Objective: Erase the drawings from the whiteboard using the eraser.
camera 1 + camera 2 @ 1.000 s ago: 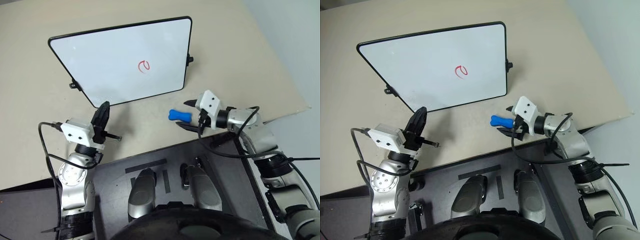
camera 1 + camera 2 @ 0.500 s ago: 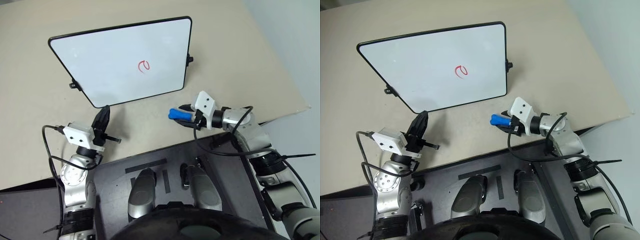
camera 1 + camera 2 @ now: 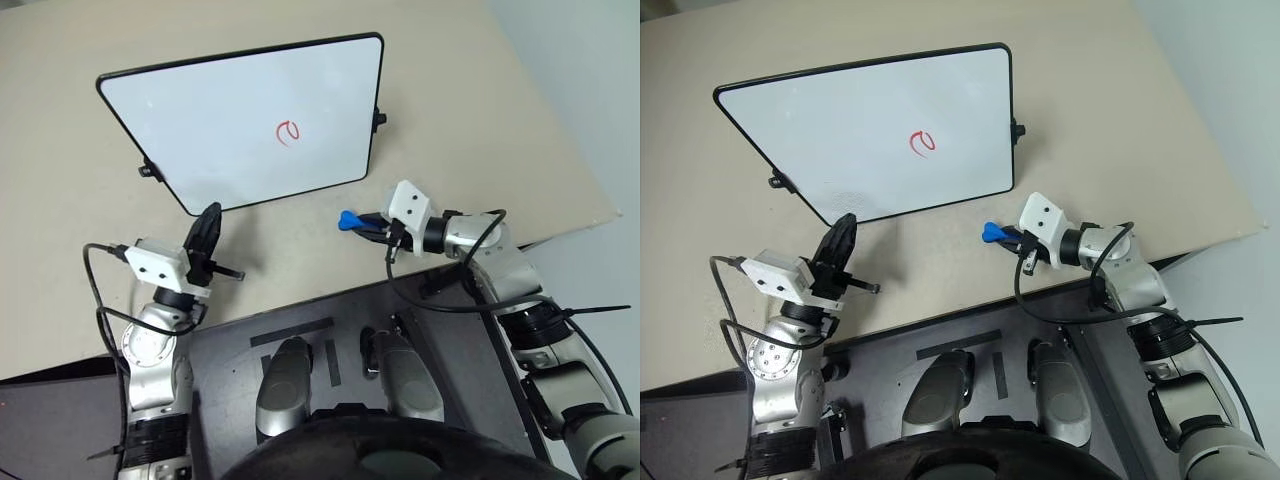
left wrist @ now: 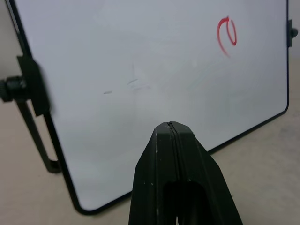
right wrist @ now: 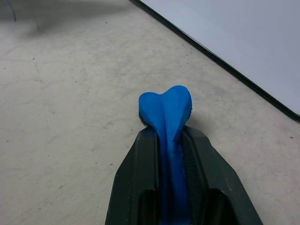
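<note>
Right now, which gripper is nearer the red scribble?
Right. The right gripper sits below the scribble, off its right side; the left gripper is by the whiteboard's lower-left corner.

The whiteboard (image 3: 250, 120) stands propped up, tilted back, on the table (image 3: 480, 110), filling the middle toward the far edge; small black knobs (image 3: 379, 119) jut from its side rims; bare table runs along the near edge, between the left gripper (image 3: 207, 222) by the board's near-left corner and the right gripper (image 3: 360, 221) below its near-right corner; the strip along the right edge is open.
</note>
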Robot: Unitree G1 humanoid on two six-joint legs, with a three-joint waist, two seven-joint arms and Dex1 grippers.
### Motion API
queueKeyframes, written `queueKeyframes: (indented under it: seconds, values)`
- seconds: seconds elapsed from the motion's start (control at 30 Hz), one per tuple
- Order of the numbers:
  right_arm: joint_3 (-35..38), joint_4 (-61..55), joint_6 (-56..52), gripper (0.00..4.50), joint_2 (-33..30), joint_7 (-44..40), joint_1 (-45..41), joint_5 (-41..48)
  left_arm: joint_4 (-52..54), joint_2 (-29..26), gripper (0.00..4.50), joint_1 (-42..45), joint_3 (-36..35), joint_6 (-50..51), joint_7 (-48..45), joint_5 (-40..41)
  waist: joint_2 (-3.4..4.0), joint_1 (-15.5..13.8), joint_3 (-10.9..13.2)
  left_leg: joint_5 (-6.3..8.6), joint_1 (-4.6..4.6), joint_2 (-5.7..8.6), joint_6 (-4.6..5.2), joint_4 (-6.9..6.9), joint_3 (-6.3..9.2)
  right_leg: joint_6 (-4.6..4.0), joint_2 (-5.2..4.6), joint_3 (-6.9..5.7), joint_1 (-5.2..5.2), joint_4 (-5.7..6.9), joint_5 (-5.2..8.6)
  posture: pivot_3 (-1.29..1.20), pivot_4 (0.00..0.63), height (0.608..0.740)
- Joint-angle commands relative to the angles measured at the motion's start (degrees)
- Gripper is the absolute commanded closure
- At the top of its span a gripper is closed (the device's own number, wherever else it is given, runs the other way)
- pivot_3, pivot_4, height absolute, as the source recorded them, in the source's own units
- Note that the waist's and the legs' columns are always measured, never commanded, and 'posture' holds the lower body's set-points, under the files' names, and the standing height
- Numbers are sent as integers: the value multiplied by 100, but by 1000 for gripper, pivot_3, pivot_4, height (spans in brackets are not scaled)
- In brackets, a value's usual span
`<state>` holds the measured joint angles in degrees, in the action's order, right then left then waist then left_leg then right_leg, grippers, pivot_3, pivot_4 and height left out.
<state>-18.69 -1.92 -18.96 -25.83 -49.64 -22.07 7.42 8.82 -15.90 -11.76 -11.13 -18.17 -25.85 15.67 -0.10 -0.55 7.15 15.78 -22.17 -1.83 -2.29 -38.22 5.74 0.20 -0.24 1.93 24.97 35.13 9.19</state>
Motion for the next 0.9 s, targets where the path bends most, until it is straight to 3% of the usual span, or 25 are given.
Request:
queueKeyframes:
  seconds: [0.03, 0.13, 0.3, 0.6, 0.9]
  values:
    - [113, -83, 187, 4122, 16, 21, -66, -33, 532, 27, 4500, 4, 127, 218, 171, -111, 0, 0, 0, 0, 0, 0, 0, 0, 0, 0, 0, 0, 0, 0, 0, 0, 150, 740]
    - [143, -173, 418, 4122, 43, 45, -152, -80, 746, 9, 4500, 17, 157, 430, 263, -129, 0, 1, 0, 0, 0, 0, 0, 0, 0, 0, 0, 0, 0, 0, 0, 0, 150, 740]
    - [15, -206, 1744, 4122, 61, 48, -746, -537, 1049, -124, 4500, 25, 68, 807, 306, -57, 1, 17, 1, 0, 3, -1, 0, 0, 0, -6, 0, -1, 2, 3, -4, 0, 150, 740]
    - [-326, 1799, 4084, 4122, 513, 1005, -2082, -1979, 1070, -171, 4500, 110, 10, 954, 286, -27, 2, 12, 1, 0, 14, -9, 0, 2, 1, -23, -4, -3, 10, 15, -15, 0, 150, 740]
    - [-402, 3436, 5096, 4122, 940, 2110, -2982, -2843, 704, -104, 4500, 31, -35, 570, 150, -22, 3, 19, 2, 9, -11, -12, -7, 6, 0, -33, -6, -6, 44, 22, -22, 0, 150, 740]
